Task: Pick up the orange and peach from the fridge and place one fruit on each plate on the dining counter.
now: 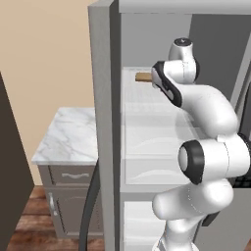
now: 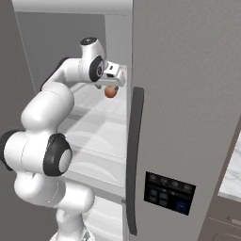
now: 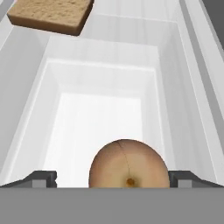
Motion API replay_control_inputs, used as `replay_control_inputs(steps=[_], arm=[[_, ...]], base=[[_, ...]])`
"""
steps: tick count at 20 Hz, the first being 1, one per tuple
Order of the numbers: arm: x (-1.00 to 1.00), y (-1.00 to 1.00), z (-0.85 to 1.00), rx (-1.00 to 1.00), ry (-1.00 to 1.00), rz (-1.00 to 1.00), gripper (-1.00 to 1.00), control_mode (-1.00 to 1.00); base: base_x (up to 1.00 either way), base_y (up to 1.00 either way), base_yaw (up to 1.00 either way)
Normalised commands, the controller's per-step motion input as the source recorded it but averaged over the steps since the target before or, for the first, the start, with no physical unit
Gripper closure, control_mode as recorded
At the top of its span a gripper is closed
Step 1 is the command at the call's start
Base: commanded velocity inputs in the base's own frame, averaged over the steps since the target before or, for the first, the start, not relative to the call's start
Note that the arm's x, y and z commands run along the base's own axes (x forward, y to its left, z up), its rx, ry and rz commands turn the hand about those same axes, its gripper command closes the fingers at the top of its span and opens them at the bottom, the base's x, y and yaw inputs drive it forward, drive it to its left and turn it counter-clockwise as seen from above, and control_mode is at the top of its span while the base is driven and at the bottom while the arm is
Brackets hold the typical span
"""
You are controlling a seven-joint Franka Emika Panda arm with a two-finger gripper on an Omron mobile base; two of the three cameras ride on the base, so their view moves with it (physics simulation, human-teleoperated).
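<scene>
The arm (image 1: 211, 147) is glossy white, built of fat rounded segments joined by black rings at the joints, with a dark round cap on top and small dark fingertips (image 3: 43, 177).

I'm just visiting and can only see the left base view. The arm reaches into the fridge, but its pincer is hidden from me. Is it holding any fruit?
Observer: In the right base view, a peach sits right under the pincer.
Operator: So is it gripped?
Observer: In the hand view it lies between the fingertips, with a gap on one side. I cannot tell whether it is clamped.
Operator: And that tan thing further in?
Observer: The hand view shows a bread slice, lying beyond the peach.
</scene>
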Motion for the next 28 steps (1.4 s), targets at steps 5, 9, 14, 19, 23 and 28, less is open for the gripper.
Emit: replay_control_inputs(steps=[5, 9, 14, 19, 23, 28], arm=[[0.20, 0.00, -0.03, 0.01, 0.00, 0.00, -1.00, -1.00], [-0.15, 0.00, -0.07, 0.00, 0.00, 0.00, -1.00, -1.00], [-0.04, -0.01, -0.20, 0.00, 0.00, 0.00, -1.00, -1.00], [0.13, -0.01, -0.33, 0.00, 0.00, 0.00, -1.00, -1.00], [0.00, -0.09, -0.14, 0.00, 0.00, 0.00, -1.00, -1.00], [-0.20, -0.17, -0.07, 0.00, 0.03, 0.00, -1.00, -1.00]], base=[[0.00, 0.00, 0.00], [0.00, 0.00, 0.00], [0.00, 0.00, 0.00], [0.00, 0.00, 0.00], [0.00, 0.00, 0.00], [0.00, 0.00, 0.00]])
